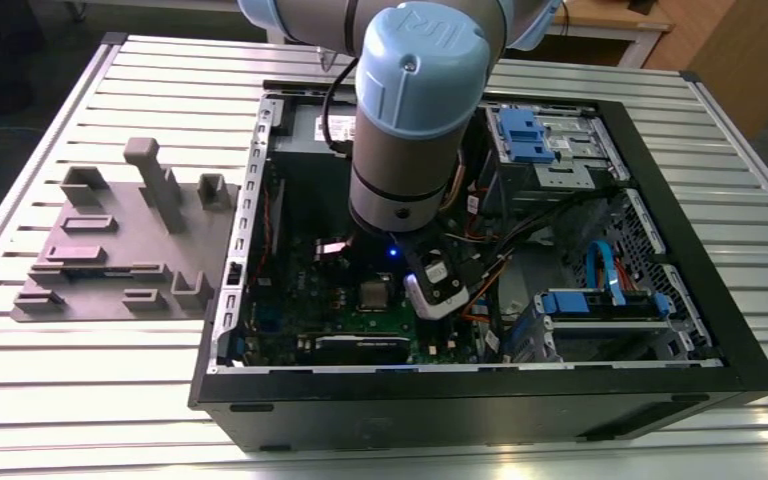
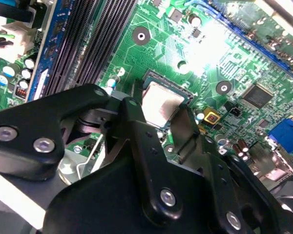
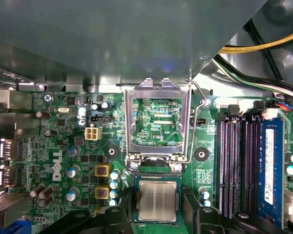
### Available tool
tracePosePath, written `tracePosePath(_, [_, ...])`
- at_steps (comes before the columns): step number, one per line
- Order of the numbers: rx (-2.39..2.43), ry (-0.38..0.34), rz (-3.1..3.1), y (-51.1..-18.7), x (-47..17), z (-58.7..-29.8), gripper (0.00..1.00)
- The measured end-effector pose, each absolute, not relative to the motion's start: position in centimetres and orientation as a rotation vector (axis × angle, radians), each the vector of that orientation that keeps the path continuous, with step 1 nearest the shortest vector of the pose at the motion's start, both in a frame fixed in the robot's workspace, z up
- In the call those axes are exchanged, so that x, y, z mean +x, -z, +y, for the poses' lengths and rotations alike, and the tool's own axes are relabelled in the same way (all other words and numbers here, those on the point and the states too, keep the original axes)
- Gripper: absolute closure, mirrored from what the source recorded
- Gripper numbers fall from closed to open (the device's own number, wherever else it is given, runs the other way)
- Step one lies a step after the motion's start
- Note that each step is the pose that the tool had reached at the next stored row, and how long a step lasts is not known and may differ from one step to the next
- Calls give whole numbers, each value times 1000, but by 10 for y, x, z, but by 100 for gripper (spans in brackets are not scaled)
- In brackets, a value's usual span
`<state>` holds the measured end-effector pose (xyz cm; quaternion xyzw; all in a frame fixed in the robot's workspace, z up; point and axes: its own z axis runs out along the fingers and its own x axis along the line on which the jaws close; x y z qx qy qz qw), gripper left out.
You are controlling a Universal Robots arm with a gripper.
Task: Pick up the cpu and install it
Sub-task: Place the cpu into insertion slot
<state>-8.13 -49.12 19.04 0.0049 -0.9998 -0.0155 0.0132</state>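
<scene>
Silvery on top, the cpu (image 3: 157, 200) lies flat in its socket on the green motherboard (image 3: 27, 146). It is just beside the metal socket frame (image 3: 158, 122), which is flipped open so that the seat is free. The hand (image 3: 157, 210) is over the chip with its fingers (image 2: 134, 126) apart, one on each side. I judge that they do not clamp it; this spread suits a square part taken by two opposite edges. The arm (image 1: 411, 130) reaches steeply down into the open computer case (image 1: 491, 415) on the table (image 1: 91, 400), with its wrist pointing almost straight at the board.
</scene>
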Motion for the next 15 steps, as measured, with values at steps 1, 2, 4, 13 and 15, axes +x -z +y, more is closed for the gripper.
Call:
tracePosePath(1, [15, 49, -3115, -191, -81, -491, 50])
tracePosePath(2, [16, 50, -3115, -192, -81, -491, 55])
tracePosePath(4, [15, 50, -3115, -192, -81, -491, 57])
tracePosePath(13, [15, 50, -3115, -192, -81, -493, 57])
tracePosePath(15, [15, 50, -3115, -192, -81, -493, 57])
